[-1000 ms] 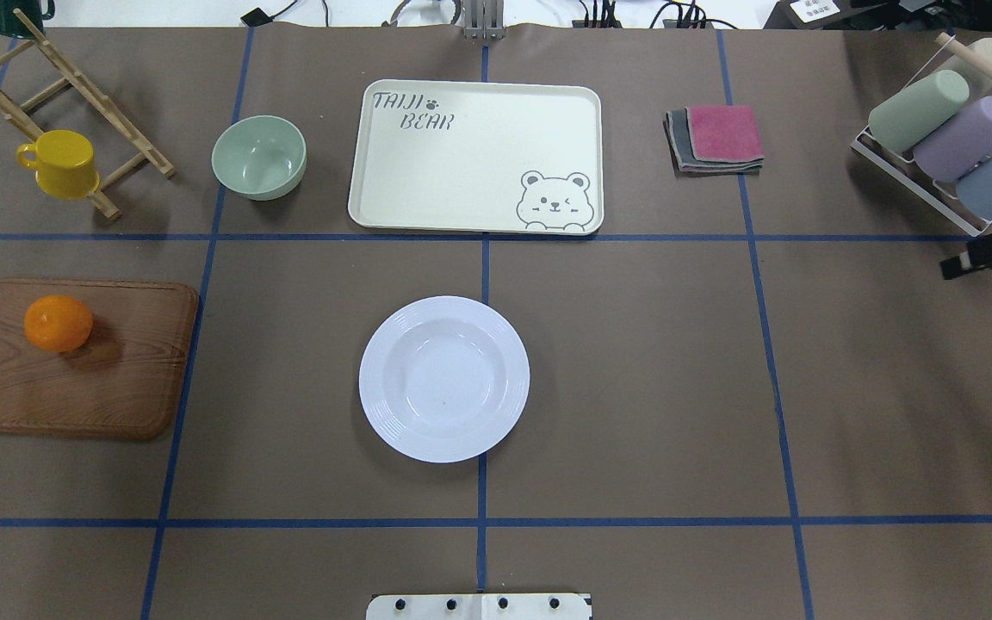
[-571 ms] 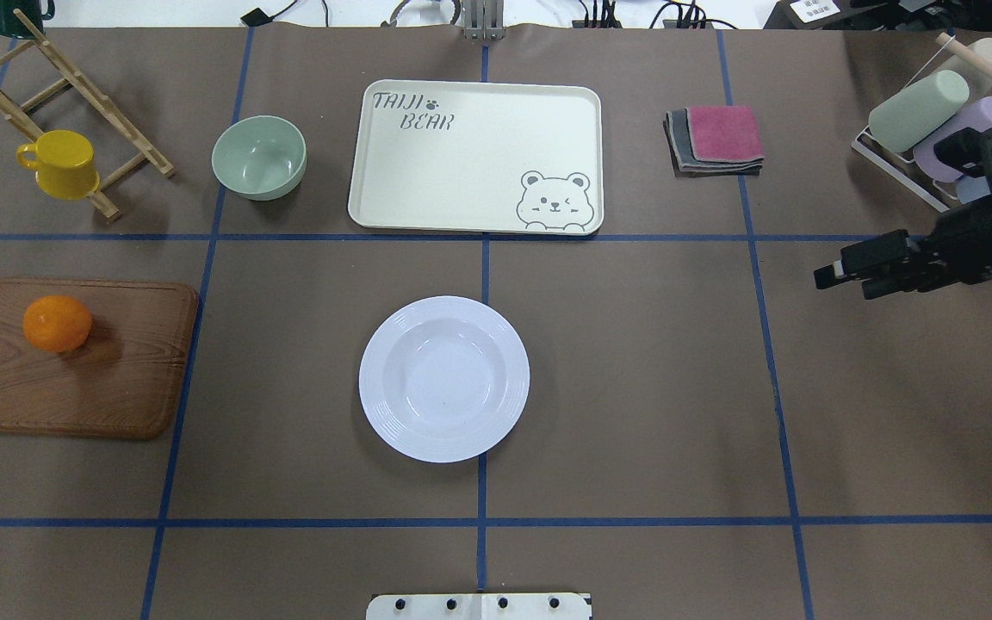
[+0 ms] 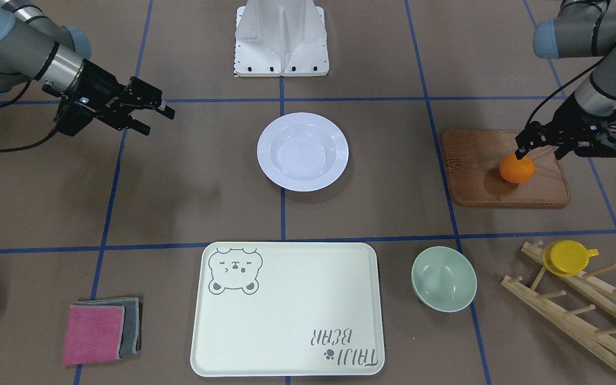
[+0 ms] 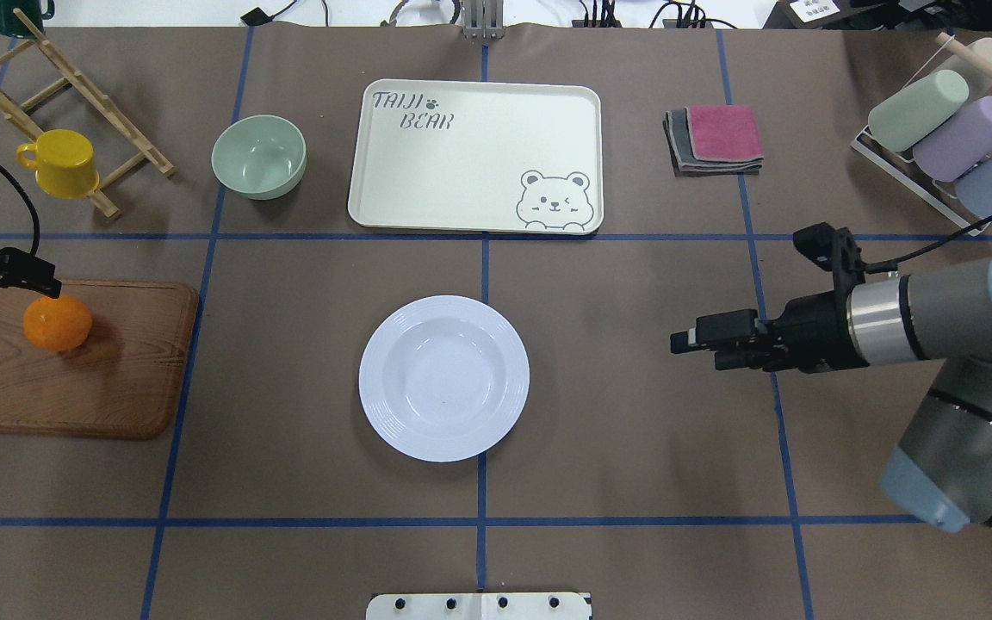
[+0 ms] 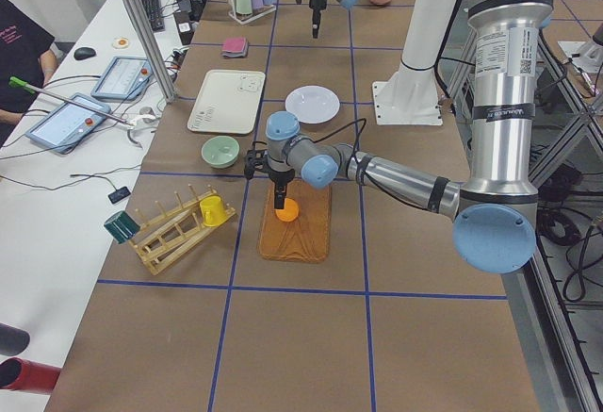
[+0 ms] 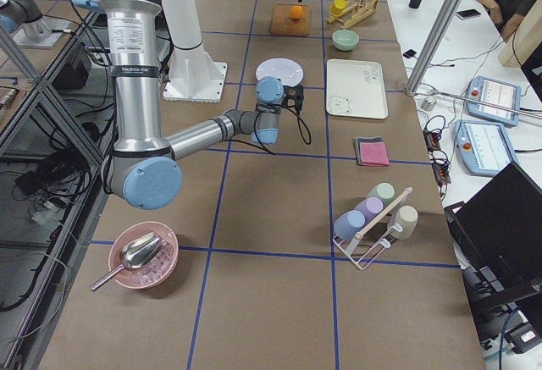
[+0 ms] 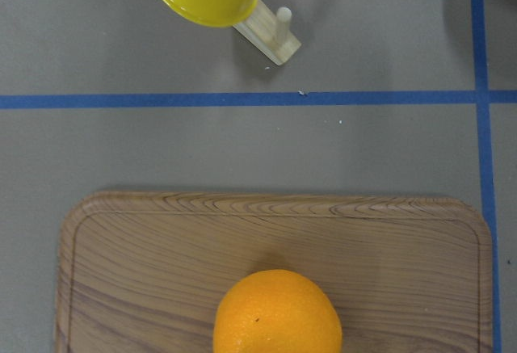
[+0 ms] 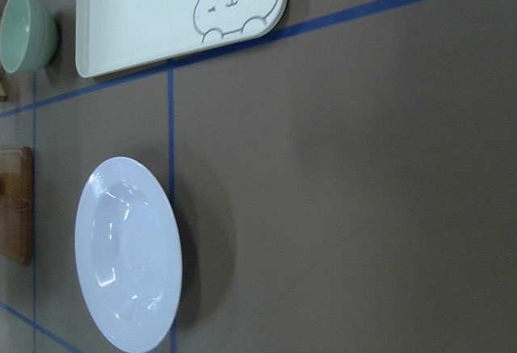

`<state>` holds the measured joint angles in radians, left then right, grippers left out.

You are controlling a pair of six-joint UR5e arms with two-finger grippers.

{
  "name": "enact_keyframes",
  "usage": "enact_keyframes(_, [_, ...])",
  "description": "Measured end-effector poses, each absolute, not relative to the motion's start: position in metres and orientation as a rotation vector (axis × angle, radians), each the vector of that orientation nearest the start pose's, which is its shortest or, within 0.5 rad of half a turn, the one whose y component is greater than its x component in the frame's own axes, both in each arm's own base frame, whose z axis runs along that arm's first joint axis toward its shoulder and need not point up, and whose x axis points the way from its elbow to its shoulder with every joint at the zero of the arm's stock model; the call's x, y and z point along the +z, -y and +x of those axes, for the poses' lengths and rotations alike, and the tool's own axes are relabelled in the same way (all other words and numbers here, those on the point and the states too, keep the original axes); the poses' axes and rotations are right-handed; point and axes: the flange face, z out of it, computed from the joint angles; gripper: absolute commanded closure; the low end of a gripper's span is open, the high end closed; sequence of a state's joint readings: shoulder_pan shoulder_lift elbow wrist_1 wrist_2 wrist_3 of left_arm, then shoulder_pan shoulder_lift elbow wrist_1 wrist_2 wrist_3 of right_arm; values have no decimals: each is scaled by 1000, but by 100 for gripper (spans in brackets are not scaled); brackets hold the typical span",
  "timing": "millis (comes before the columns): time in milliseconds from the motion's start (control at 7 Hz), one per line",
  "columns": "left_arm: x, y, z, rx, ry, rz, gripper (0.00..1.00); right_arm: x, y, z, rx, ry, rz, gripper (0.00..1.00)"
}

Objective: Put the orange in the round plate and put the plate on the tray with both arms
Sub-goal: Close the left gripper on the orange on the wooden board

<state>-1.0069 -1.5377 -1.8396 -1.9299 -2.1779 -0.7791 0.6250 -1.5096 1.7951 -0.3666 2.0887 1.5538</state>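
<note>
The orange [image 4: 58, 324] sits on a brown wooden board [image 4: 74, 387] at the table's left, and fills the bottom of the left wrist view [image 7: 277, 314]. My left gripper [image 3: 539, 153] hovers just above and slightly behind it, open, with nothing between its fingers. The white round plate [image 4: 443, 379] lies empty at the table's middle. My right gripper [image 4: 698, 353] hangs open to the plate's right, well apart from it and pointing toward it. The cream tray [image 4: 461, 172] with the bear drawing lies empty beyond the plate.
A pale green bowl [image 4: 258, 157] stands left of the tray. A yellow cup [image 4: 59, 163] hangs on a wooden rack [image 4: 74, 95] at the far left. Folded cloths [image 4: 716, 138] and a rack of pastel cups [image 4: 944, 129] are at the far right.
My left gripper has come in from the left edge to hover over the orange. My right arm has swung left and nearer, toward the plate.
</note>
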Motion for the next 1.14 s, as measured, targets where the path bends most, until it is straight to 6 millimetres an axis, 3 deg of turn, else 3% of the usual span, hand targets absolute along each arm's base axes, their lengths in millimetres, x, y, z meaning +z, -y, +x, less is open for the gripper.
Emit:
enact_keyframes(286, [512,459,217,-19,-813,63,1,368,329,-399,135,1543,95,0])
enact_keyframes(429, [516,459,222,-22,-808,52,1,363,323,-407,142,1554,104,0])
enact_keyframes(1143, [548,471,240,-37,-784,52,1,351,320,-412,153,1578,103,0])
